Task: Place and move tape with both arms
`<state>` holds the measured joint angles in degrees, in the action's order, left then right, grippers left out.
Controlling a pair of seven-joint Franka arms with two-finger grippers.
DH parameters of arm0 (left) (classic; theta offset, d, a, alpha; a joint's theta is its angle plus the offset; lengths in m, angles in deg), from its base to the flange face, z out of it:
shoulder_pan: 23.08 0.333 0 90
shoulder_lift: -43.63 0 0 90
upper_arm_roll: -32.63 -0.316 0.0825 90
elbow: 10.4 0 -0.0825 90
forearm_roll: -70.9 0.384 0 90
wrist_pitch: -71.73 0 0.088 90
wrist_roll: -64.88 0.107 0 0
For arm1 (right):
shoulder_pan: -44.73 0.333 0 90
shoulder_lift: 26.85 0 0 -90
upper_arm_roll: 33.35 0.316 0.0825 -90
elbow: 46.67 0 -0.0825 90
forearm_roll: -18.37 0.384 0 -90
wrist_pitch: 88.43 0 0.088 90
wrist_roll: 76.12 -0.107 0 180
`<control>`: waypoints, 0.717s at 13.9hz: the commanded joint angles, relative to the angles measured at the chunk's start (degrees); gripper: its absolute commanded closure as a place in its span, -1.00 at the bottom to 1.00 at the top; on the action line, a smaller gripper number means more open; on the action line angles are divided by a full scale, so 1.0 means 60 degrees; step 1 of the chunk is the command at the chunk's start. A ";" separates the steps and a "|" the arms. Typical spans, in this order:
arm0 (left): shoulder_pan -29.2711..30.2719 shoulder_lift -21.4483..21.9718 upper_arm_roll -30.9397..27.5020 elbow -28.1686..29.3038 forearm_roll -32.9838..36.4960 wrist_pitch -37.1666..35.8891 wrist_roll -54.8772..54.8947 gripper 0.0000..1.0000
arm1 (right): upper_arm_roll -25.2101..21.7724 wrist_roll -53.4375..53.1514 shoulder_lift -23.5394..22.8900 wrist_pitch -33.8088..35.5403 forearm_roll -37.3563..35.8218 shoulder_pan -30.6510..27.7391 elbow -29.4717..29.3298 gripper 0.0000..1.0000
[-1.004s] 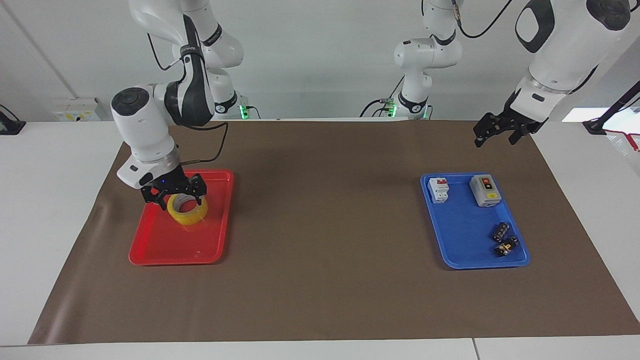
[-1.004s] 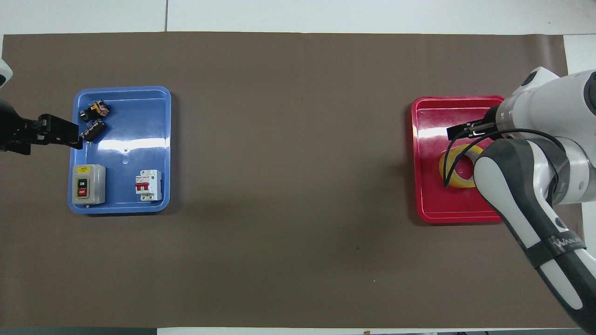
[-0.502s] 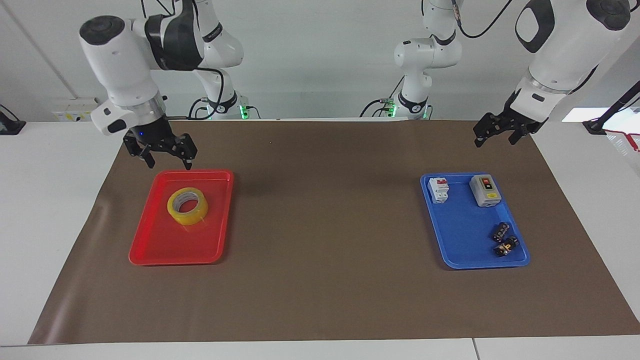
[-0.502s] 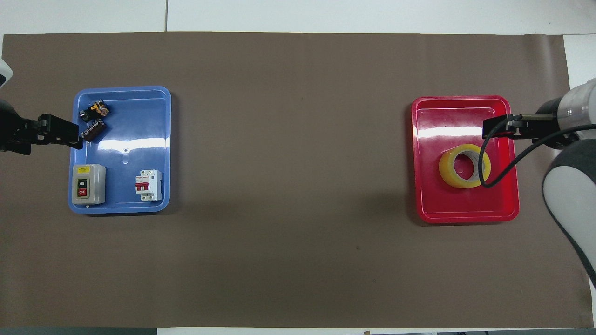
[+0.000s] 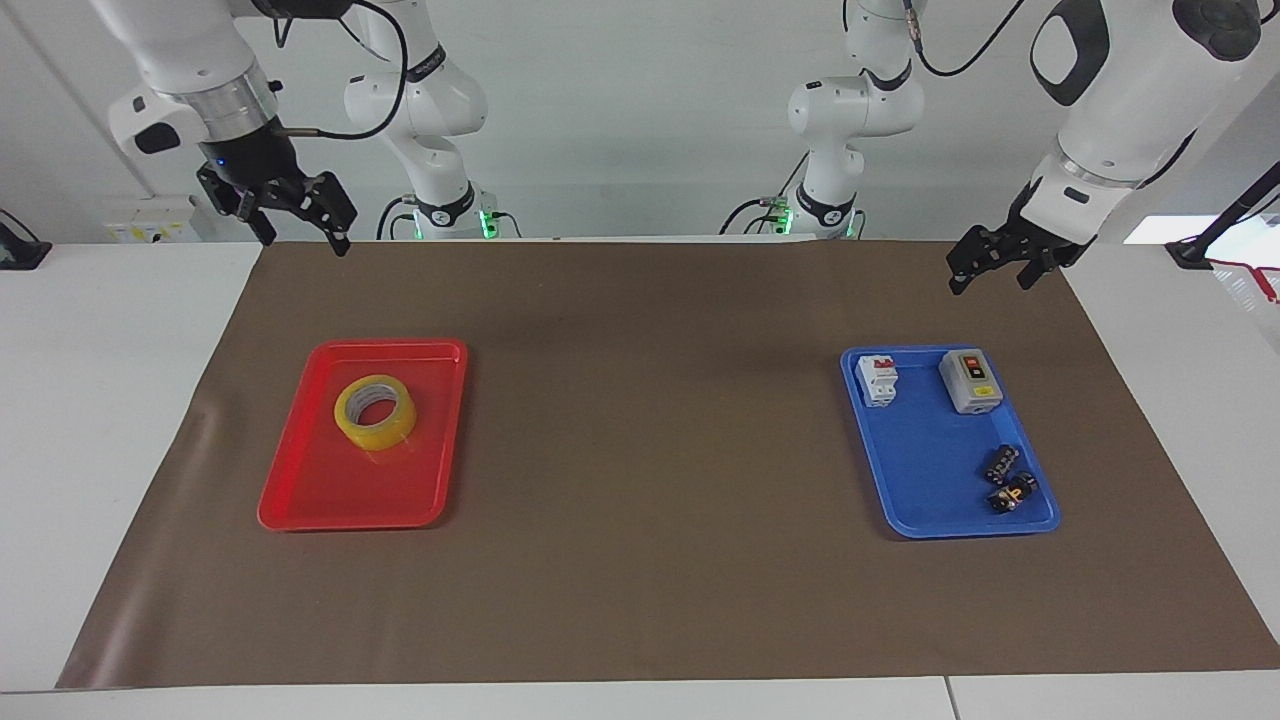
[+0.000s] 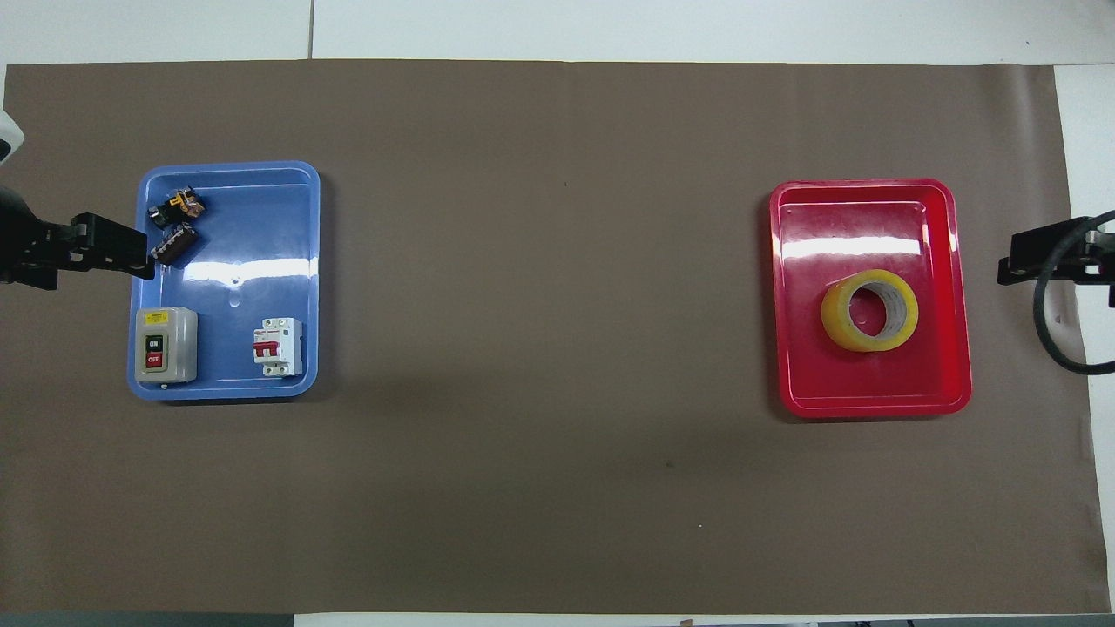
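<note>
The wide translucent yellow tape roll (image 5: 375, 412) lies flat, core upward, in the red plastic tray (image 5: 330, 495), at about five o'clock in the facing view from the empty, spread-fingered right gripper (image 5: 290, 215), which is raised over the brown mat's (image 5: 640, 560) edge and far closer to the roll than the left gripper (image 5: 990, 265), also spread and waiting at the blue tray's (image 5: 925, 500) end.

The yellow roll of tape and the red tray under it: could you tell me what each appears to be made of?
The yellow roll of tape looks like wound translucent plastic film, glossy, on a pale core, probably card or plastic; the red shows faintly through its wall. The red tray seems moulded hard plastic with a shiny finish: a white glare band crosses its floor in the overhead view, and its rim is rounded and raised.

One tape (image 5: 375, 412), two trays (image 5: 300, 490), four small parts in the blue one (image 5: 920, 500)
</note>
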<state>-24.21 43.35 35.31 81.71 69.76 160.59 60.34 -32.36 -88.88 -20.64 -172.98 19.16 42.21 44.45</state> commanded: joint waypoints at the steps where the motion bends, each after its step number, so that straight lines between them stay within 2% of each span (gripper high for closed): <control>1: 0.0043 0.0179 -0.0037 0.0176 -0.0234 -0.0074 0.0068 -1.00 | 0.0040 -0.0145 0.0209 0.0162 0.0103 -0.0079 0.0310 -1.00; 7: 0.0043 0.0179 -0.0037 0.0176 -0.0220 -0.0074 0.0068 -1.00 | 0.0142 0.0967 0.0283 0.0015 -0.0043 0.0068 0.0531 -1.00; 10: 0.0043 0.0179 -0.0037 0.0176 -0.0234 -0.0074 0.0068 -1.00 | 0.0245 0.1569 0.0268 -0.0029 -0.0570 0.0185 0.0472 -1.00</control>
<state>-24.21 43.35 35.31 81.71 69.76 160.59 60.34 -31.38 -81.79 -20.30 -172.21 17.35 43.09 45.96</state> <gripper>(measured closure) 0.000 0.000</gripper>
